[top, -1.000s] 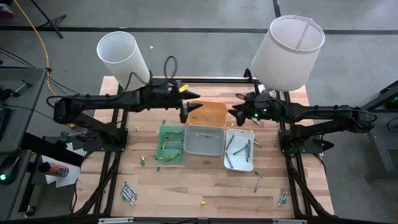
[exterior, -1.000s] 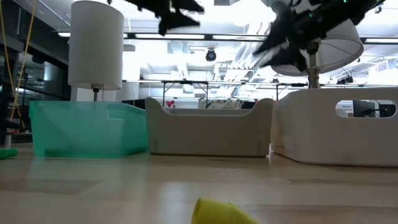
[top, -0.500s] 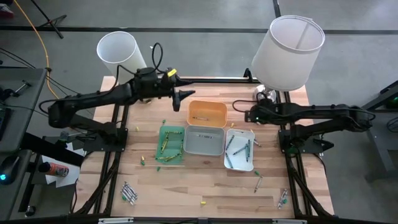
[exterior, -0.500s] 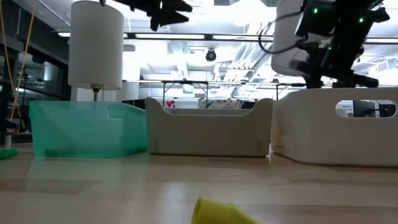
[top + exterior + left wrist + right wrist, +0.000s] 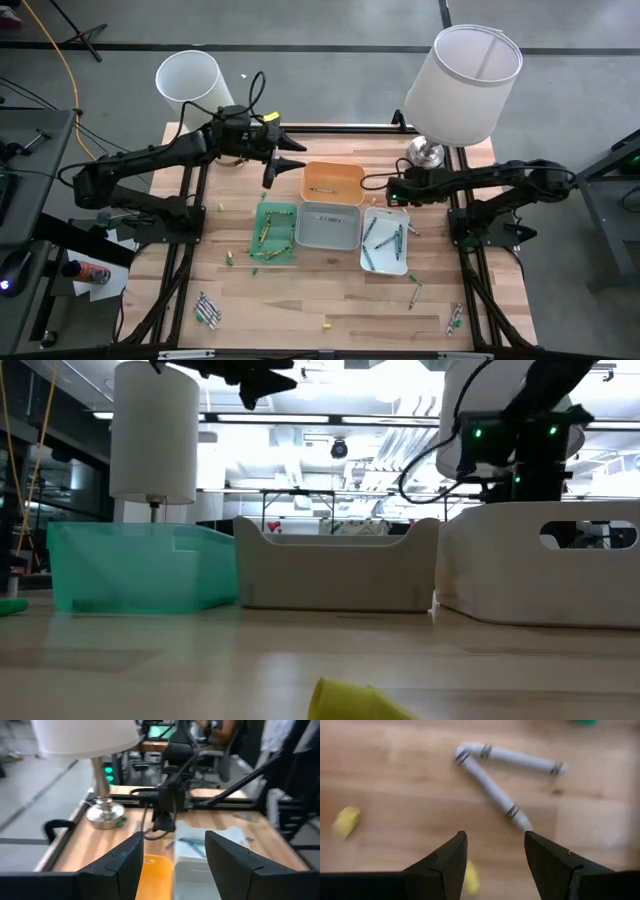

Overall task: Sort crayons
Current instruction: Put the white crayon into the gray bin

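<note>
Crayons lie in the green tray (image 5: pixel 272 230), the orange tray (image 5: pixel 333 183), the grey tray (image 5: pixel 328 225) and the white tray (image 5: pixel 385 240); more lie loose on the table. My left gripper (image 5: pixel 283 160) is open and empty, raised above the table by the orange tray's far left corner; it also shows in its wrist view (image 5: pixel 172 865). My right gripper (image 5: pixel 390 190) is open and empty and points down by the white tray's far edge. In its wrist view (image 5: pixel 495 865) two grey-white crayons (image 5: pixel 495 785) lie in a V on the wood in front of the fingers.
Two lamps stand at the far corners, the left (image 5: pixel 195 88) and the right (image 5: pixel 462 80). Loose crayons lie near the front edge at the left (image 5: pixel 208 310), at the right (image 5: pixel 452 318) and in the middle (image 5: pixel 325 325). Yellow bits (image 5: pixel 346 820) lie by the grey-white crayons.
My left gripper has drawn back from over the orange tray toward the table's far left. My right gripper has pulled a little toward the right edge and tipped from slanting to pointing straight down by the white tray.
</note>
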Controlling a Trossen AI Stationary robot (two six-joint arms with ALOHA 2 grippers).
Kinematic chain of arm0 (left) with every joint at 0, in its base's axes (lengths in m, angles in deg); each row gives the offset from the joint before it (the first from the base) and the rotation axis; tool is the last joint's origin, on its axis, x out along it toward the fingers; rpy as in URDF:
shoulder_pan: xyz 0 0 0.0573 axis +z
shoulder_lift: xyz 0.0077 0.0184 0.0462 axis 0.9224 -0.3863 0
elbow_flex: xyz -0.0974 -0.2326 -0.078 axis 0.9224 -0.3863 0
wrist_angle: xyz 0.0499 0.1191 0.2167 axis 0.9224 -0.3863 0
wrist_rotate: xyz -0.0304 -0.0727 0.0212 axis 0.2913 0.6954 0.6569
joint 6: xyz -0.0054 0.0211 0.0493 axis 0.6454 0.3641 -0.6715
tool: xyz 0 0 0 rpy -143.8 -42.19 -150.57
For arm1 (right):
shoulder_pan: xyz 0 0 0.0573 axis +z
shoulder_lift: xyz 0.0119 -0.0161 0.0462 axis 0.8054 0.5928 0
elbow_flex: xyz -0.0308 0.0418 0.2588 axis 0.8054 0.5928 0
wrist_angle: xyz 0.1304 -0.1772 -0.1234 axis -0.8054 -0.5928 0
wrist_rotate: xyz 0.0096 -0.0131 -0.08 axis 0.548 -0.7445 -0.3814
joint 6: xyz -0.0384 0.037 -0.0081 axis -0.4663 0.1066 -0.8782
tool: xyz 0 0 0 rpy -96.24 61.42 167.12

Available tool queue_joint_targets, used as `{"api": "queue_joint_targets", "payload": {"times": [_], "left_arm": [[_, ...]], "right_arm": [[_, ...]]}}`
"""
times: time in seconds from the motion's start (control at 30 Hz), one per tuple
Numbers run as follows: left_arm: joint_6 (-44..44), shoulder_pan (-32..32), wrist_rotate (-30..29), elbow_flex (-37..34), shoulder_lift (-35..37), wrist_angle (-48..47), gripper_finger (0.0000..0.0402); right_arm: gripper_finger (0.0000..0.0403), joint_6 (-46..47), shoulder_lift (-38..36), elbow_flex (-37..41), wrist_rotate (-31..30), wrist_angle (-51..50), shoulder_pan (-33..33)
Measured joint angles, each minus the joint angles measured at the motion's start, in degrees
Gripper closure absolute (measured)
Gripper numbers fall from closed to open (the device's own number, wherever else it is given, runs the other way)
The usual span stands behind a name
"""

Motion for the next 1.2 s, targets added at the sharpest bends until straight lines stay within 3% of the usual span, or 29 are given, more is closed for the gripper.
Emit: {"api": "queue_joint_targets", "payload": {"times": [0.07, 0.13, 0.33, 0.43, 0.67, 1.0, 1.2], "left_arm": [[0.32, 0.02, -2.24, 0.00, 0.02, -0.79, 0.0204], [4.14, 0.02, -3.08, 0.00, 0.00, -1.62, 0.0204], [17.81, -1.34, -0.77, 0.00, 0.82, -4.44, 0.0204], [23.07, -2.66, -0.85, 0.00, 1.37, -1.52, 0.0204], [30.09, -5.52, -1.27, 0.00, 1.32, 4.68, 0.0204], [39.37, -7.87, -1.40, 0.00, 1.21, 9.19, 0.0204], [38.74, -6.46, -3.16, 0.00, 1.21, 14.51, 0.0204]], "right_arm": [[0.0210, -1.95, 1.94, 0.00, -3.71, 0.69, -1.01], [0.0210, -6.48, 3.84, 0.00, -3.56, 1.24, -2.78], [0.0210, -22.08, 6.84, 0.00, 4.78, 1.92, -7.70], [0.0210, -29.40, 6.81, -0.02, 7.47, 2.80, -9.54], [0.0210, -41.36, 6.71, -0.07, 9.42, 4.05, -12.49], [0.0213, -45.78, 6.82, -0.07, 13.10, 4.94, -15.51], [0.0280, -42.27, 6.82, 0.52, 13.41, 6.41, -15.20]]}}
